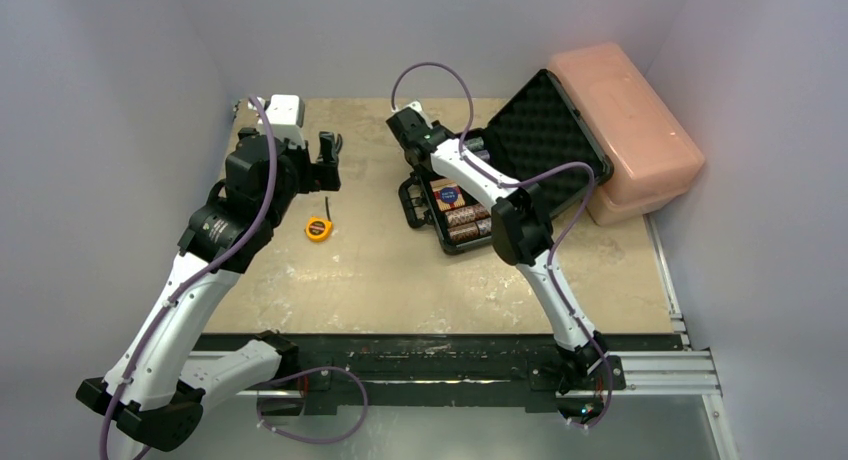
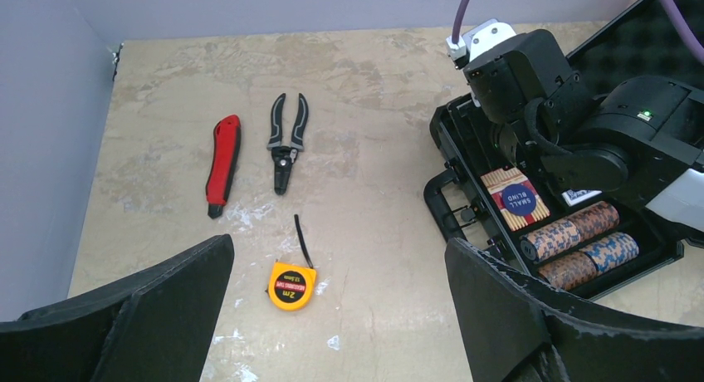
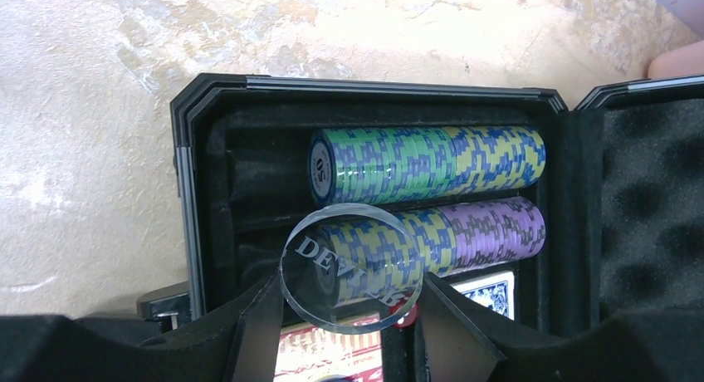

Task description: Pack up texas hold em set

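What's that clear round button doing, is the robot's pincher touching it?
Touching. The right wrist view shows the clear dealer button squeezed in the right gripper, its edges against both fingers, held above the chip rows.

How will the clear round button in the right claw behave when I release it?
The clear round plastic dealer button looks rigid and glossy, so probably slippery in the right claw. Pinched at its rim above the striped poker chip rows, it might roll if dropped.

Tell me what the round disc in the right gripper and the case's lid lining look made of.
Disc: clear, glossy, probably acrylic or glass; the chips show through it. Lid lining: matte black foam, judging by its egg-crate bumps.
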`<control>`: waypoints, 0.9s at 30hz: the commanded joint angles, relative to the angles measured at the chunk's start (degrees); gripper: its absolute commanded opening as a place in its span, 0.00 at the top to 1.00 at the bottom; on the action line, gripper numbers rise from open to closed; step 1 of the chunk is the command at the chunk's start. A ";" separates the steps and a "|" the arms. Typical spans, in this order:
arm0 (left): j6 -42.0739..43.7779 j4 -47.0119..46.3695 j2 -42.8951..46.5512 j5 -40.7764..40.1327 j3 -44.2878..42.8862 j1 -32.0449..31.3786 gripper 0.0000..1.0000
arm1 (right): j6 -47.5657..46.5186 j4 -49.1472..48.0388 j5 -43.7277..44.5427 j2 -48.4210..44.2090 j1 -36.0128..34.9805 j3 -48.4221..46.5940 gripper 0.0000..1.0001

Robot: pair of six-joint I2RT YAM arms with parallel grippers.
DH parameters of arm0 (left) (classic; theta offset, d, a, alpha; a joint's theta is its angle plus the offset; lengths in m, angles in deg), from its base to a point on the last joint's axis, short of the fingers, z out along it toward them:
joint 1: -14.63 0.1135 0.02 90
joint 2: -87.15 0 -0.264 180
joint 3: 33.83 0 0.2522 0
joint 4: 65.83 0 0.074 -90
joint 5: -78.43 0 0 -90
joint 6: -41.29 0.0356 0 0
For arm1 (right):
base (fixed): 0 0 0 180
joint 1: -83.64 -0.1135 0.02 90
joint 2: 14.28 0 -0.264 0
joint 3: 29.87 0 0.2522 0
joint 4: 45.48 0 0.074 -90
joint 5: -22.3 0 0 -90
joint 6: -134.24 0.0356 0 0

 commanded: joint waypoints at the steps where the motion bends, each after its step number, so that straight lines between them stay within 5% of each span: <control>1: 0.62 -2.13 -0.05 0.46 0.07 0.24 0.00 | -2.25 -2.69 3.25 -0.37 0.12 -3.15 0.45; 15: 0.62 -2.10 -0.16 0.73 0.00 0.24 0.00 | -2.64 -3.09 3.65 1.02 -0.44 -2.78 0.39; 27: 0.63 -2.12 -0.14 0.91 -0.08 0.24 0.00 | -1.99 -3.06 2.74 0.92 -1.19 -2.69 0.22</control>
